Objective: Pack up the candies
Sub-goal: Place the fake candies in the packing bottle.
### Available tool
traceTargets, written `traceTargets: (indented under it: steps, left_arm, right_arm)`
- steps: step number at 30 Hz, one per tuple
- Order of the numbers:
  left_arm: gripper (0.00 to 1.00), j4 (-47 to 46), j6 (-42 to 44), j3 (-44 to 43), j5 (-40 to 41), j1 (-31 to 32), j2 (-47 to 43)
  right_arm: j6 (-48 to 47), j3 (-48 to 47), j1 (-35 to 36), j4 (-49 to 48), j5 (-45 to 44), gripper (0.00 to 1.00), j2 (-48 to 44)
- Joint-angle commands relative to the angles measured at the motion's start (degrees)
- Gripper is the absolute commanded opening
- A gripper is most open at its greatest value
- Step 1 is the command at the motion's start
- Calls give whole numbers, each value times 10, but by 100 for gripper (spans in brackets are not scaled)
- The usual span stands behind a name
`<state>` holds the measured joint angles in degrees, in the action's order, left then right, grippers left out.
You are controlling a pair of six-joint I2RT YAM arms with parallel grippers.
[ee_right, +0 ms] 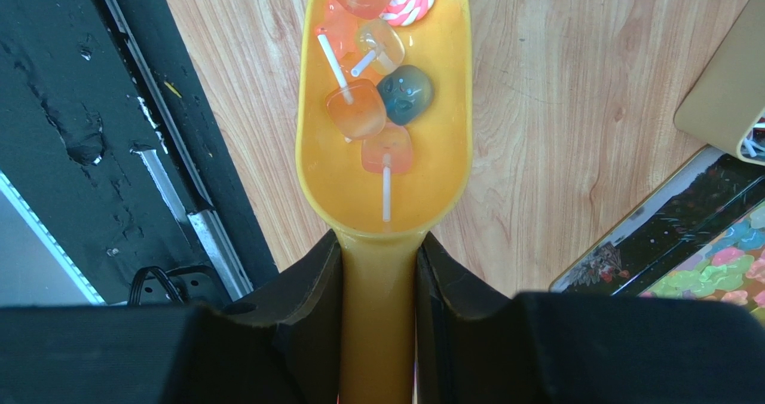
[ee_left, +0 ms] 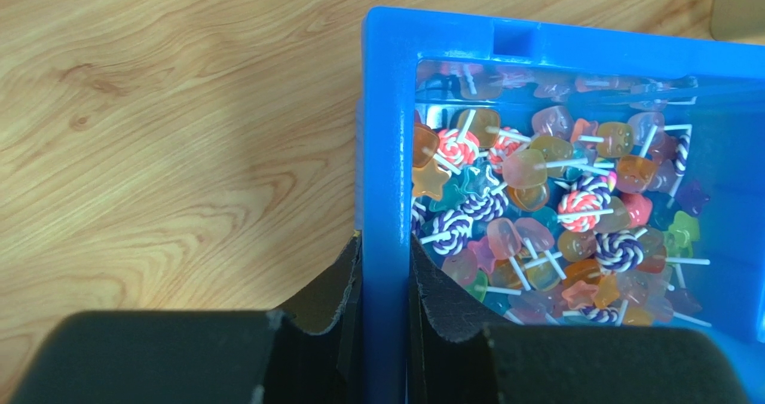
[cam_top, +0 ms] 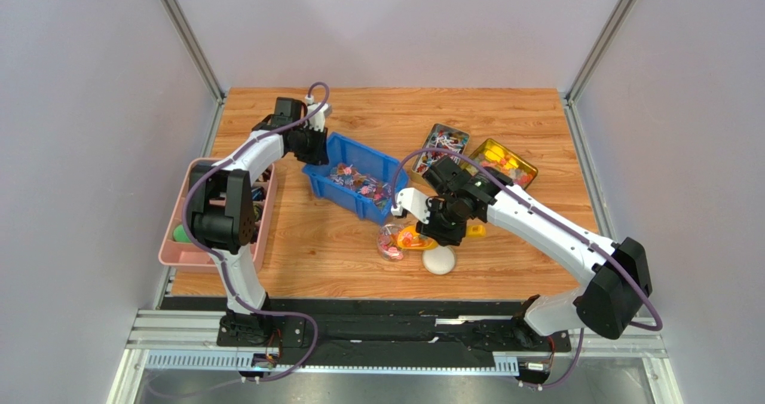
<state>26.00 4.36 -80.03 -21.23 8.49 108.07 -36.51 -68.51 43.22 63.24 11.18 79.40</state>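
Observation:
The candies [ee_left: 539, 216] are small mixed-colour sweets on white sticks, piled in a blue bin [cam_top: 334, 198] at the table's middle. My left gripper [ee_left: 384, 243] is shut on the bin's left wall [ee_left: 386, 135], one finger inside and one outside; in the top view it [cam_top: 314, 148] sits at the bin's far left corner. My right gripper [ee_right: 378, 235] is shut on the handle of a yellow scoop [ee_right: 431, 162], which holds several candies [ee_right: 359, 108]. In the top view the scoop [cam_top: 415, 239] hangs over the wood near a small clear round jar of candies [cam_top: 390, 244].
Two open tins, one with candies [cam_top: 446, 144] and one yellow [cam_top: 504, 162], lie at the back right. A white round thing [cam_top: 439, 260] lies near the front. A pink tray [cam_top: 193, 247] stands along the left edge. The table's black front rail [ee_right: 108, 108] is close beside the scoop.

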Motion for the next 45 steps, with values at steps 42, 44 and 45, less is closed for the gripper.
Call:
traceTargets:
  steps: [42, 44, 45]
  left_arm:
    - [20, 17, 10, -135, 39, -67, 77]
    - [22, 20, 10, -134, 30, -67, 73]
    - [26, 21, 8, -133, 27, -67, 70]
  right_arm:
    - [-33, -131, 44, 59, -98, 0, 28]
    - [-23, -135, 43, 35, -108, 0, 30]
    - [-20, -137, 44, 8, -111, 0, 34]
